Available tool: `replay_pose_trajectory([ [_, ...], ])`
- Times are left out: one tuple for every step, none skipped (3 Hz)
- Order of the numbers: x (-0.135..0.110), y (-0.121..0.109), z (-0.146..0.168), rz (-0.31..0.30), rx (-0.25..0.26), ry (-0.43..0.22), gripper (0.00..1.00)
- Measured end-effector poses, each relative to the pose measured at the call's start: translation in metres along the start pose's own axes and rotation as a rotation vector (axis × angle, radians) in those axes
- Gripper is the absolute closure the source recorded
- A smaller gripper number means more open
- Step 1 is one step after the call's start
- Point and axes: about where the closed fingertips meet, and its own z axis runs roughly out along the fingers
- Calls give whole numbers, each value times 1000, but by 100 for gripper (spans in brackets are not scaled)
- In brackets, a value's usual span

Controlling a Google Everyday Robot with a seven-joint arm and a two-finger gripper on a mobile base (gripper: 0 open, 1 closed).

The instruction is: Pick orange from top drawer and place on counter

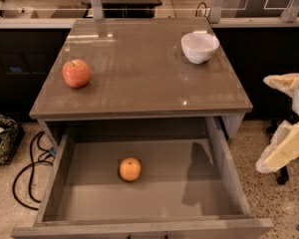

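The orange point(130, 169) lies on the flat bottom of the open top drawer point(65, 183), a little left of its middle. The glossy grey-brown counter point(139, 78) is above the drawer. My gripper point(289, 116) hangs at the right edge of the view, outside the drawer and to the right of the cabinet, at about the height of the counter's edge. Its two cream fingers point(284, 151) stand apart and hold nothing. Its shadow falls on the right part of the drawer bottom.
A red apple point(75, 73) sits on the counter's left side. A white bowl point(200, 47) sits at the counter's back right. Black cables point(30, 168) and a patterned bag point(1, 136) lie on the floor to the left. A chair base point(281, 176) stands at the right.
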Motion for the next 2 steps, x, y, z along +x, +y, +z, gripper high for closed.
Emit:
replay_pose_trajectory([
  [2, 11, 27, 16, -23, -112, 0],
  [7, 23, 50, 38, -35, -178, 0],
])
